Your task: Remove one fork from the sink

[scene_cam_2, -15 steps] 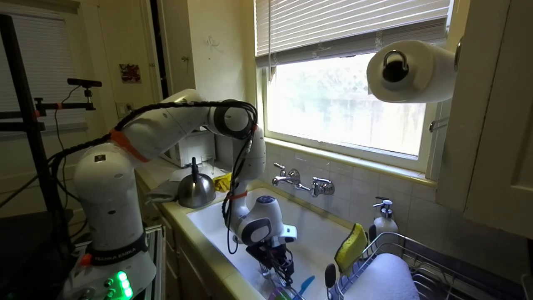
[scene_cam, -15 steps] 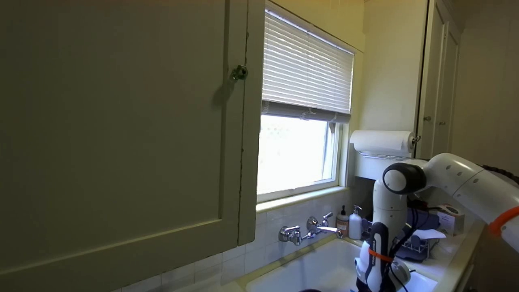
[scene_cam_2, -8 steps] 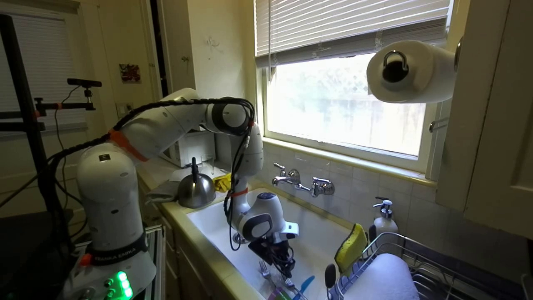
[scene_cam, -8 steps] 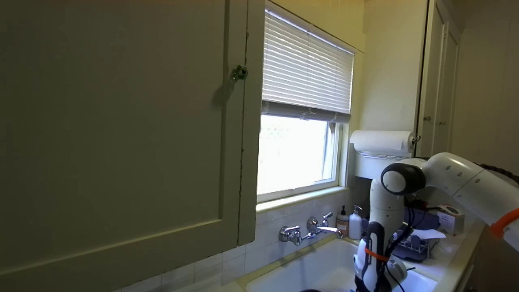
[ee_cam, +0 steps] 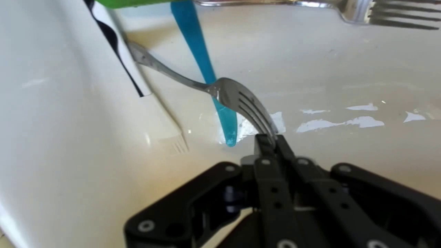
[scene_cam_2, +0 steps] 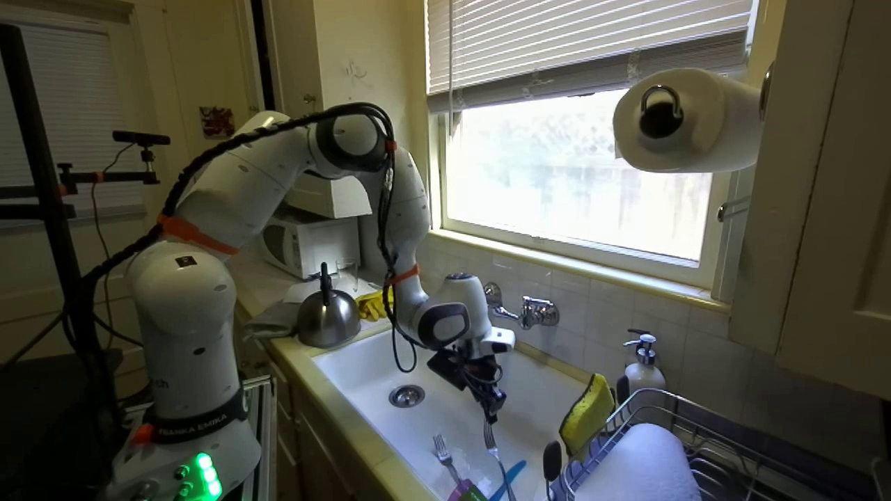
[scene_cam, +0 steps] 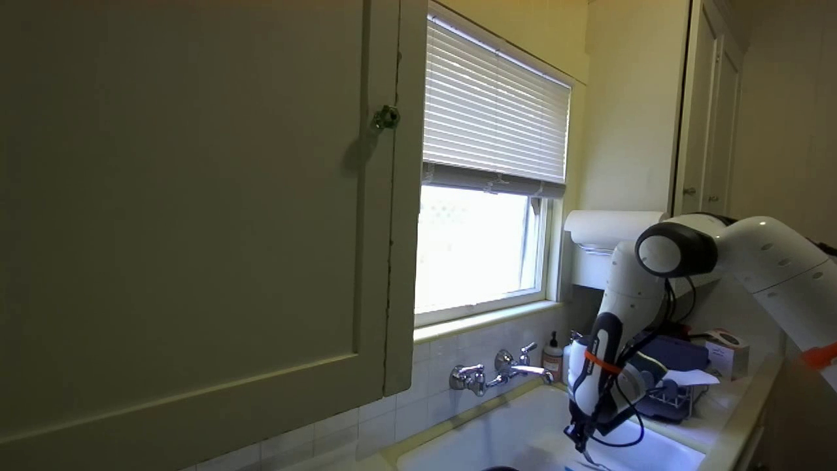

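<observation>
Wrist view, shiny silver metal fork [ee_cam: 226, 91], slim curved tines, tilted over a flat turquoise utensil [ee_cam: 201, 57] inside the cream-white sink [ee_cam: 327, 65]; black two-fingered gripper [ee_cam: 273, 140] pinching the fork's tine tips

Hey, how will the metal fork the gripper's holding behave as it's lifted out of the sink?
The fork is probably stiff, since it looks like metal. Because it's pinched only by the ends of its tines, the handle may droop or swing. Its smooth, shiny surface could also let it slip from the gripper.
</observation>
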Controlling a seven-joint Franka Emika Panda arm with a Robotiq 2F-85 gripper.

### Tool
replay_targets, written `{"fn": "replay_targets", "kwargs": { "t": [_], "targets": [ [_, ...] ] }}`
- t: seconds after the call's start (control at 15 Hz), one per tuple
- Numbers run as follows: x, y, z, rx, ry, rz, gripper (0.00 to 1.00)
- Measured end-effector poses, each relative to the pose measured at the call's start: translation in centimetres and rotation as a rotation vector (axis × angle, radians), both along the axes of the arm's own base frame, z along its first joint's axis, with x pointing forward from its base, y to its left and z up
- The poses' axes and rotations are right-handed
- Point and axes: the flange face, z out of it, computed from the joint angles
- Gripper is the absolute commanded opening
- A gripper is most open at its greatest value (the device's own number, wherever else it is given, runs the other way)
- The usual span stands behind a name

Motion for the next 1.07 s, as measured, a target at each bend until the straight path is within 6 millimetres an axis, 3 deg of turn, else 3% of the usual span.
{"fn": "replay_targets", "kwargs": {
  "t": [0.27, 0.6, 1.07],
  "targets": [
    [0.8, -1.2, 5.7, -0.002, 0.032, -0.015, 0.01],
    [0.9, -2.2, 11.5, -0.003, 0.033, -0.014, 0.01],
    [0.9, -2.6, 21.7, 0.068, -0.149, -0.006, 0.01]
  ]
}}
